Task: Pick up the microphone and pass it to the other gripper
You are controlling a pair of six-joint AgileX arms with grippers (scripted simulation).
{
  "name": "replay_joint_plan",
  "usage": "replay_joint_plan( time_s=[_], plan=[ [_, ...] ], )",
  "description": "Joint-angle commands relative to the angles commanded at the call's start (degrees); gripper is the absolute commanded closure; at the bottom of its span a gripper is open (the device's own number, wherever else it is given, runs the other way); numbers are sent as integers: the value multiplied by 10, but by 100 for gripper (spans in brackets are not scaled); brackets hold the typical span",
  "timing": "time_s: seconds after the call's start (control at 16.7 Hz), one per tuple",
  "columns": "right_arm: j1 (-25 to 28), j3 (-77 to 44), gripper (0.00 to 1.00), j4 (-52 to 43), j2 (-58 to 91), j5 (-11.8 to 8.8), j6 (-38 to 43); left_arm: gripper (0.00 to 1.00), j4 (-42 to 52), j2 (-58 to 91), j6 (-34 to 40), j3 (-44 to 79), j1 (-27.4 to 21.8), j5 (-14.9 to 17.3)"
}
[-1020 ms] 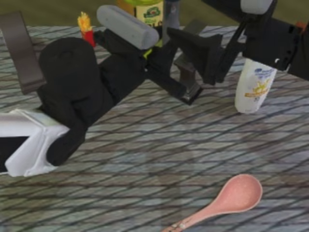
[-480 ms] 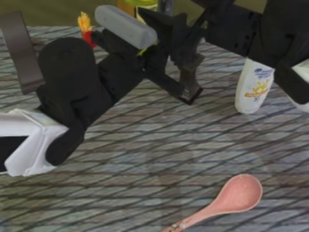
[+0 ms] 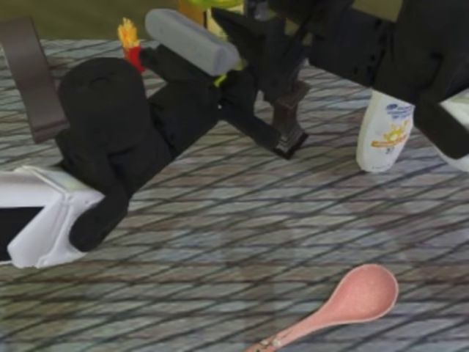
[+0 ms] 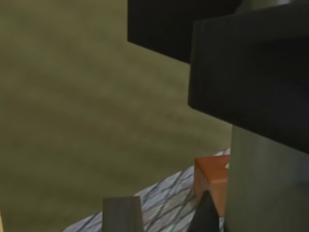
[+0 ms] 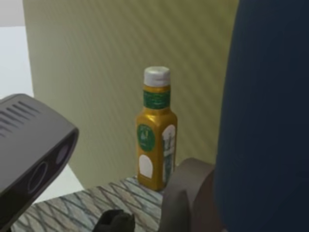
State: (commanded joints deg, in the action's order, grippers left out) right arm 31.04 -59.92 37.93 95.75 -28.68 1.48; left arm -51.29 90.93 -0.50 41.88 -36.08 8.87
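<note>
Both arms are crowded together at 12 o'clock on the table, and that is where the handover will be decided. The left gripper [image 3: 245,95] reaches in from 9 o'clock on its bulky black-and-white arm. The right gripper [image 3: 275,44] comes in from 2 o'clock and sits right against it, above the black tiered statuette [image 3: 287,121].

The small microphone with the dark navy rounded head [image 5: 265,121] is up in the air between the two claws, off the table. Its head fills one side of the right wrist view, with the yellow mustard-style bottle with a green label [image 5: 155,130] behind it. The left wrist view shows its slim grey metallic handle [image 4: 265,193] as a column with a black block of the other arm directly above it. From overhead the microphone is almost entirely buried under the arms.

I cannot tell whether the left claw is clamped on it, and I cannot tell how wide the right claw stands either.

My read is that the pick-up is done and both grippers are at the meeting point. What is left is a confirmed grip by the receiver, a release by the giver, and the arms drawing apart.

The pink plastic spoon [image 3: 352,301] at 5 o'clock and the white lotion bottle with a sun label [image 3: 385,132] at 2 o'clock are well apart from all of this.
</note>
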Motion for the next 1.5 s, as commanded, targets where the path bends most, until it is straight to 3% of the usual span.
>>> replay_joint_plan(
  time_s=[0.3, 0.84, 1.5],
  plan=[
    [0, 0, 98, 0, 0, 0, 0, 100, 0, 0, 0, 0, 0, 0],
    [0, 0, 100, 0, 0, 0, 0, 100, 0, 0, 0, 0, 0, 0],
    [0, 0, 100, 0, 0, 0, 0, 17, 0, 0, 0, 0, 0, 0]
  ],
)
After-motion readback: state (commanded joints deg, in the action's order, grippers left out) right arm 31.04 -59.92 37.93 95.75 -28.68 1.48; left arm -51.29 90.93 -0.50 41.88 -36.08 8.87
